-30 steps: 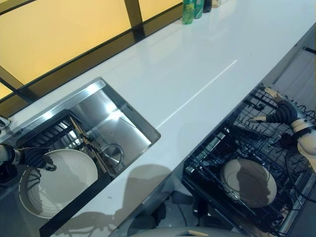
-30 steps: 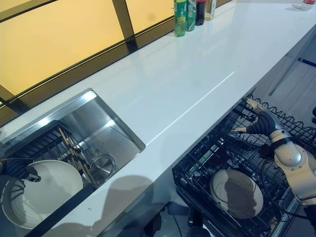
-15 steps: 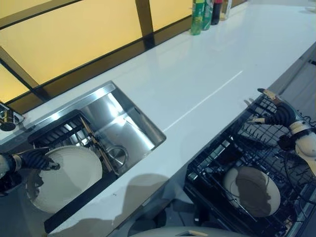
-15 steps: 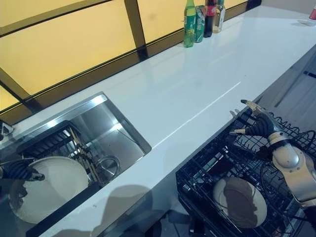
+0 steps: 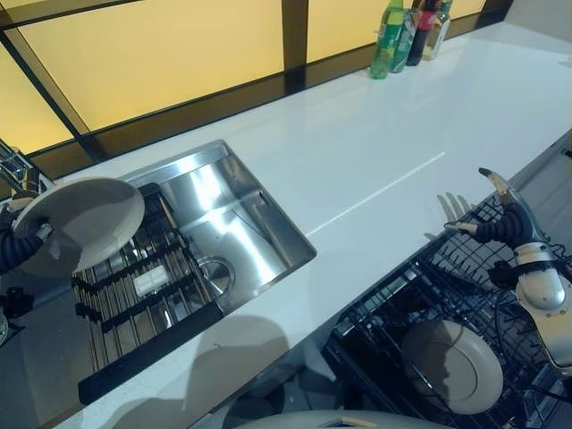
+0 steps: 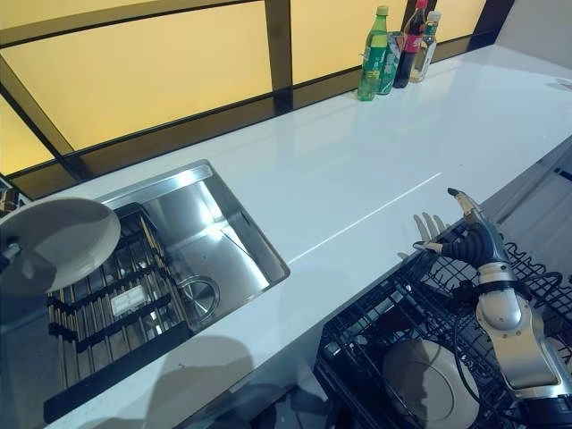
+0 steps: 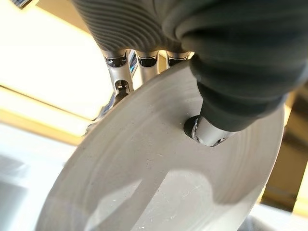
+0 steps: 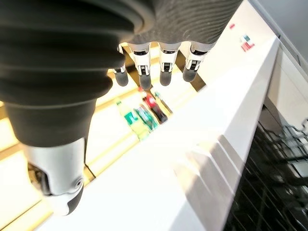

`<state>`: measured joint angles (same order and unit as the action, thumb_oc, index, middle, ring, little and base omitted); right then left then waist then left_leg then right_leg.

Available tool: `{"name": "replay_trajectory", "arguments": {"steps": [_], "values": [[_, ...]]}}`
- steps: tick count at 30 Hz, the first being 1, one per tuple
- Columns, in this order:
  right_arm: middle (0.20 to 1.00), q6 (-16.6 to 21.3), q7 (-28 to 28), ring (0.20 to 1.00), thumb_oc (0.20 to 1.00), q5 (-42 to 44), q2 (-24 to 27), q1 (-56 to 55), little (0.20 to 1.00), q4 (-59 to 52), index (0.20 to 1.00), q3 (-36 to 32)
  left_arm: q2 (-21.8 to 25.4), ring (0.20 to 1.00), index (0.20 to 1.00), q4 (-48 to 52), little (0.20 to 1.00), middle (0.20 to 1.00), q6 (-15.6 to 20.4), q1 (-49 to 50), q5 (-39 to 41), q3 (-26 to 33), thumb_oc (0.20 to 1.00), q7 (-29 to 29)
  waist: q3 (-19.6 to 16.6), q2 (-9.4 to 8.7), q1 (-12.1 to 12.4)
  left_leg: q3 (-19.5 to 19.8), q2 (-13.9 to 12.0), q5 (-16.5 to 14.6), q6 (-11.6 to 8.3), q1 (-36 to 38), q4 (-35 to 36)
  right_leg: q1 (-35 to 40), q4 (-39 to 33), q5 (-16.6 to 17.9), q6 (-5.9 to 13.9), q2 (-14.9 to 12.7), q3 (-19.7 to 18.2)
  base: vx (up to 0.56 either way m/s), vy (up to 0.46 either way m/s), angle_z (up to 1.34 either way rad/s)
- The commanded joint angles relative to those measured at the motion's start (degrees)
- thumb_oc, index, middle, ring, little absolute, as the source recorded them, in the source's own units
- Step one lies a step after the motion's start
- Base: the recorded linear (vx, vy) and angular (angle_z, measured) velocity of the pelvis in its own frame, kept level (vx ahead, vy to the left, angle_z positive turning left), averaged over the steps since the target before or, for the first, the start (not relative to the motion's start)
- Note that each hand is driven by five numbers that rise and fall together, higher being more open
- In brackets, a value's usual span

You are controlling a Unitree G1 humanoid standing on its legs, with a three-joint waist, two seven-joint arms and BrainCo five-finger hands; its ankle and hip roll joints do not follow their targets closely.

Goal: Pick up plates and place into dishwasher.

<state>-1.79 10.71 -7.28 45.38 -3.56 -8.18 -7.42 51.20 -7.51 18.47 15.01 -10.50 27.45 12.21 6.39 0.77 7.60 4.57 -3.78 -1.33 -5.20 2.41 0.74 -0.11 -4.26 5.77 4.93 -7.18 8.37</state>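
A pale round plate [image 5: 85, 219] hangs tilted above the left end of the sink, lifted clear of the black rack [image 5: 134, 295]. My left hand [image 5: 16, 248] is shut on its rim. In the left wrist view the thumb [image 7: 208, 131] presses on the plate's face [image 7: 144, 187] and the fingers [image 7: 120, 72] curl behind the edge. A second plate [image 5: 451, 365] lies in the dishwasher's wire basket [image 5: 393, 304] at the lower right. My right hand [image 5: 502, 225] hovers open over the basket's far edge, its fingers [image 8: 163, 72] straight and holding nothing.
The steel sink [image 5: 228, 210] is set into the white counter [image 5: 357, 143], with a round metal strainer [image 5: 213, 273] on its floor. A tap [image 5: 13, 170] stands at the far left. Bottles [image 5: 407, 36] line the back of the counter by the amber wall.
My left hand has lifted the plate off the sink rack, up and to the left. The camera has shifted. The right hand stays over the basket's edge.
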Motion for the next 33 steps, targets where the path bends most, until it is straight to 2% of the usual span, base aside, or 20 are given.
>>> {"name": "replay_trajectory", "arguments": {"steps": [1, 4, 10, 15, 26, 33], "values": [[1.0, 5.45, 2.24, 1.0, 1.0, -0.32, 1.41, 3.72, 1.0, -5.07, 1.0, -1.49, 2.66, 0.2, 0.2, 2.39, 0.2, 0.2, 5.34, -3.0, 0.03, 3.76, 0.2, 5.56, -3.13, -0.85, 1.2, 0.63, 2.08, -0.92, 2.11, -2.98, -2.83, 2.0, 10.26, -10.06, 3.94, -4.67, 1.55, -0.01, -0.034, -0.01], [1.0, 8.34, 0.66, 1.0, 1.0, 1.57, 1.47, 5.86, 1.0, -5.89, 1.0, -0.03, 2.13, 0.2, 0.2, 3.97, 0.2, 0.2, 7.77, -4.46, -0.26, 2.72, 0.2, 6.4, -3.53, -1.17, 1.64, 0.88, 2.05, -0.92, 2.05, -2.64, -2.56, 2.41, 10.12, -10.15, 3.85, -4.59, 1.77, -0.01, -0.039, -0.01], [1.0, 15.4, -6.37, 1.0, 1.0, 7.95, -0.25, 16.57, 1.0, -8.47, 1.0, 8.49, 0.84, 0.2, 0.2, 5.96, 0.2, 0.2, 13.42, -11.7, -0.97, -3.99, 0.2, 8.83, -4.73, -1.92, 2.64, 1.42, 2.09, -0.88, 1.98, -2.01, -2.03, 3.24, 9.89, -10.29, 3.46, -4.44, 2.57, -0.03, -0.041, -0.01], [1.0, 17.1, -10.7, 1.0, 1.0, 11.2, -3.32, 24.7, 1.0, -9.49, 1.0, 15.59, -1.46, 0.2, 0.2, 7.85, 0.2, 0.2, 14.96, -17.62, 0.3, -10.22, 0.2, 7.41, -5.56, -2.36, 3.69, 2.4, 2.28, -0.59, 2.04, -1.64, -1.69, 4.01, 9.95, -10.48, 3.14, -4.41, 3.66, -0.03, -0.041, 0.04], [1.0, 13.43, -18.77, 1.0, 1.0, 16.06, -12.0, 34.47, 1.0, -10.52, 1.0, 29.7, -9.22, 0.2, 0.2, 11.81, 0.2, 0.2, 14.65, -26.94, 0.05, -23.03, 0.2, 7.78, -6.59, -3.14, 6.33, 5.8, 3.03, 0.8, 2.05, -1.97, -0.66, 5.75, 9.89, -11.05, 2.52, -4.1, 6.15, -0.03, -0.029, 0.12], [1.0, 11.95, -17.17, 1.0, 1.0, 16.19, -16.05, 40.41, 1.0, -8.05, 1.0, 35.68, -10.14, 0.2, 0.2, 13.2, 0.2, 0.2, 16.75, -29.47, -2.08, -27.55, 0.2, 7.96, -6.38, -3.73, 8.45, 7.81, 3.53, 1.71, 2.03, -2.35, 0.08, 6.94, 9.48, -11.11, 2.3, -3.91, 7.76, -0.02, -0.031, 0.16]]}}
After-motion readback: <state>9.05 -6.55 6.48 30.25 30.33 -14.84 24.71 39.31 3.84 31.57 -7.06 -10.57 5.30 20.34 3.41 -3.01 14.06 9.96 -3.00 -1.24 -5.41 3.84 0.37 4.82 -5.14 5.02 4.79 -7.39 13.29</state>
